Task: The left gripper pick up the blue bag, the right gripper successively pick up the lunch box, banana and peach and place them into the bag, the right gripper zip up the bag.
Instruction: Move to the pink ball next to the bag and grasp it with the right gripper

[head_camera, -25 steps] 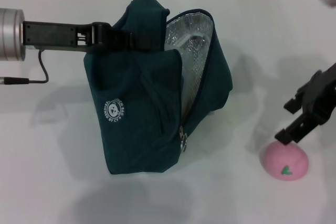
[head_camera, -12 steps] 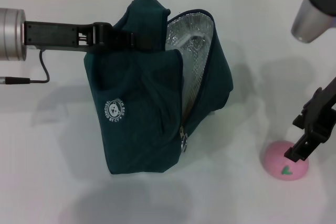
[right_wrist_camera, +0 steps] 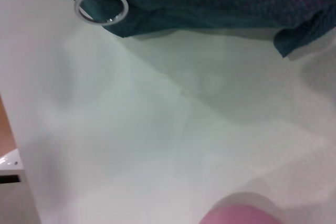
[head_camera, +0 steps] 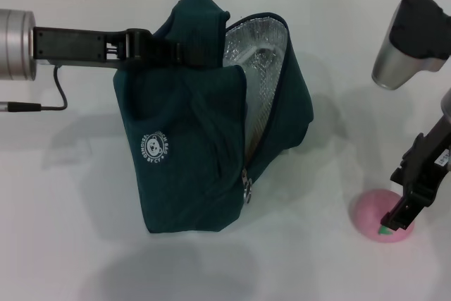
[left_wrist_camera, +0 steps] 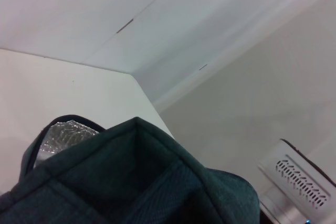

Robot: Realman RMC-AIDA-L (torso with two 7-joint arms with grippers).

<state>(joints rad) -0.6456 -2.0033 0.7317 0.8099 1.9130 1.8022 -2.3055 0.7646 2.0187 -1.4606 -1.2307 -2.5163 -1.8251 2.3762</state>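
Note:
The blue bag (head_camera: 190, 146) hangs upright on the white table, its mouth open and its silver foil lining (head_camera: 257, 54) showing. My left gripper (head_camera: 151, 46) is shut on the bag's handle at its top left. The metal ring zip pull (head_camera: 246, 192) hangs at the low end of the zip, and the ring zip pull (right_wrist_camera: 101, 8) also shows in the right wrist view. The pink peach (head_camera: 368, 218) lies on the table to the bag's right. My right gripper (head_camera: 403, 211) stands open right over the peach, covering its right side. The lunch box shows inside the bag's mouth; the banana is out of view.
A black cable (head_camera: 42, 107) trails on the table (head_camera: 70, 244) below the left arm. The right arm's silver cylinder (head_camera: 405, 40) hangs over the table's far right. A white vented unit (left_wrist_camera: 299, 182) sits beyond the bag in the left wrist view.
My right gripper has come down and slightly right onto the peach, its leaf mark still showing, and the right arm's silver cylinder has swung into view. The bag and left gripper are still.

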